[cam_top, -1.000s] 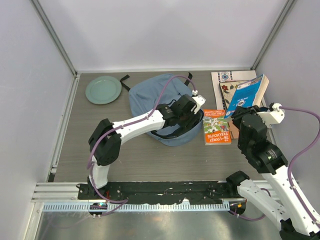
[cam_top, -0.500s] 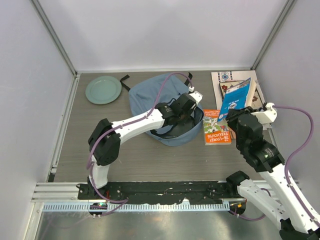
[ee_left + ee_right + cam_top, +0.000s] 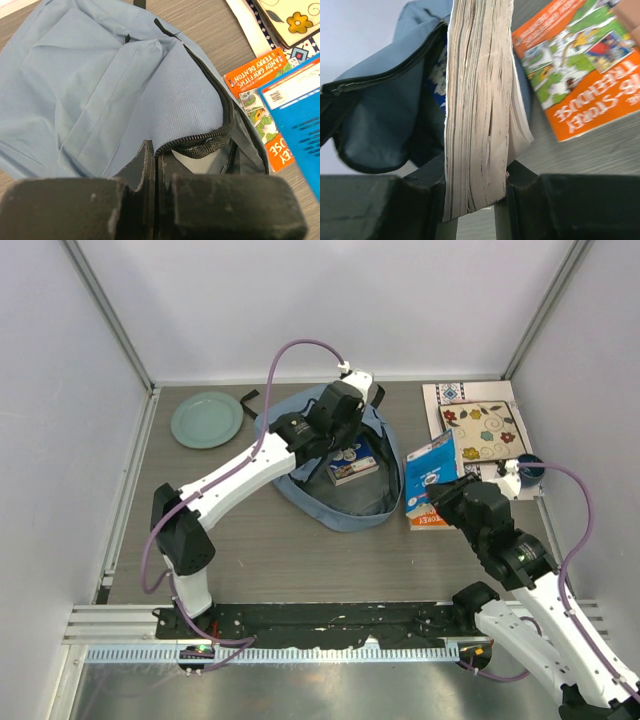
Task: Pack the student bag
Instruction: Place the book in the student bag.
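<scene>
Blue fabric student bag (image 3: 75,90) now gapes: my left claw (image 3: 155,200), apparently pinching its rim, has lifted it; right claw (image 3: 475,187) clamps the blue paperback (image 3: 477,100), brought nearer for insertion.

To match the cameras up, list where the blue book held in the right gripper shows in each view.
Top external: the blue book is right of centre, tilted, just right of the backpack.
Left wrist: only a strip of its cover shows, at the right edge.
Right wrist: centre, page edges toward the camera, clamped in the right gripper.
Shared landmark: the orange book lying flat beside it.
</scene>
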